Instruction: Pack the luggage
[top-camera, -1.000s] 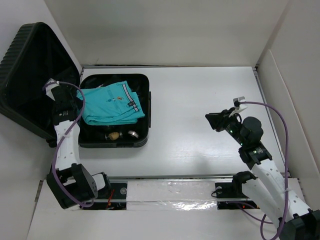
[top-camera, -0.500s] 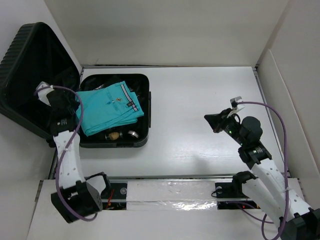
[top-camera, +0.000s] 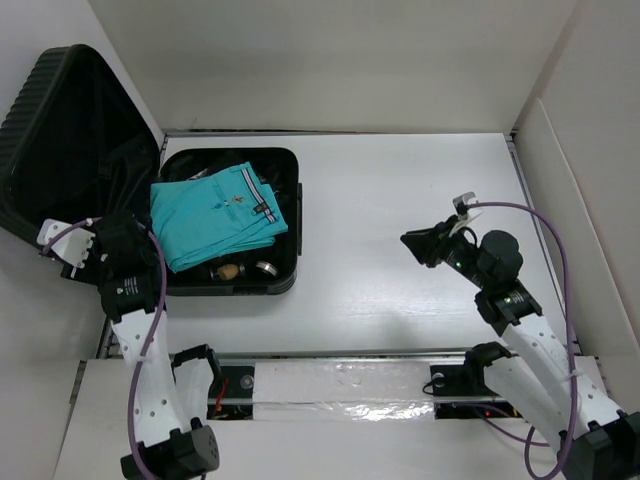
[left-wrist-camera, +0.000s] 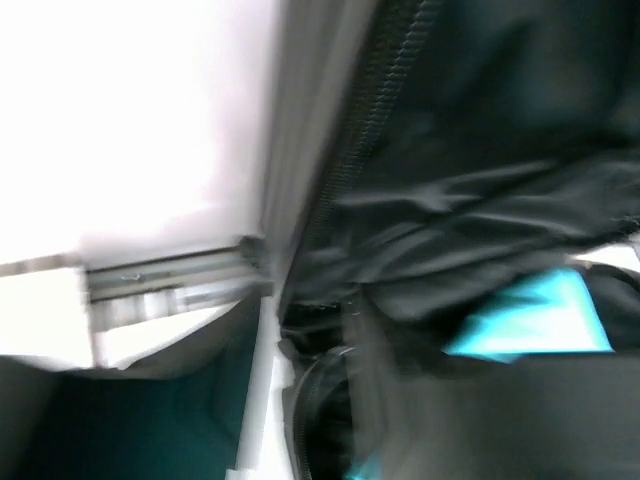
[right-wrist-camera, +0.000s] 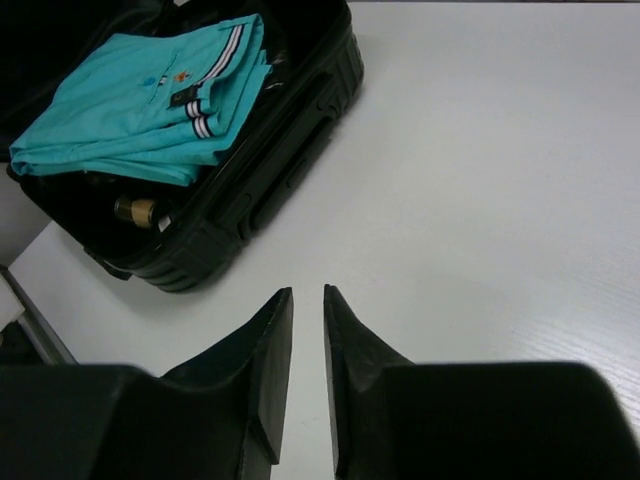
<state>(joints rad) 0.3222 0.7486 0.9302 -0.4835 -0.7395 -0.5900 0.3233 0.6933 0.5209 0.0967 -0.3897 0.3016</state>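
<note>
We see the luggage (top-camera: 292, 240) lying open at the far left of the table (top-camera: 420, 200). Its base is flat on the surface and its ribbed lid (top-camera: 60, 130) is tipped up on the left side. In the base lies a folded teal shirt (top-camera: 212, 215) with striped trim. Near the front wall sit two small things, a brownish one (top-camera: 232, 270) and a ring-shaped one (top-camera: 267, 268).

The left arm (top-camera: 135, 300) reaches to the near left corner of the luggage, beside the lower edge of the lid. Its wrist view is blurred and shows dark lining (left-wrist-camera: 480, 200), a zipper (left-wrist-camera: 350, 130), a scrap of teal, a white surface and a metal rail; the left jaws stand partly open.

The right arm (top-camera: 505, 290) is over the bare right half of the table, well apart from the luggage and pointing toward it. The right jaws stand a narrow gap apart with nothing between them.
</note>
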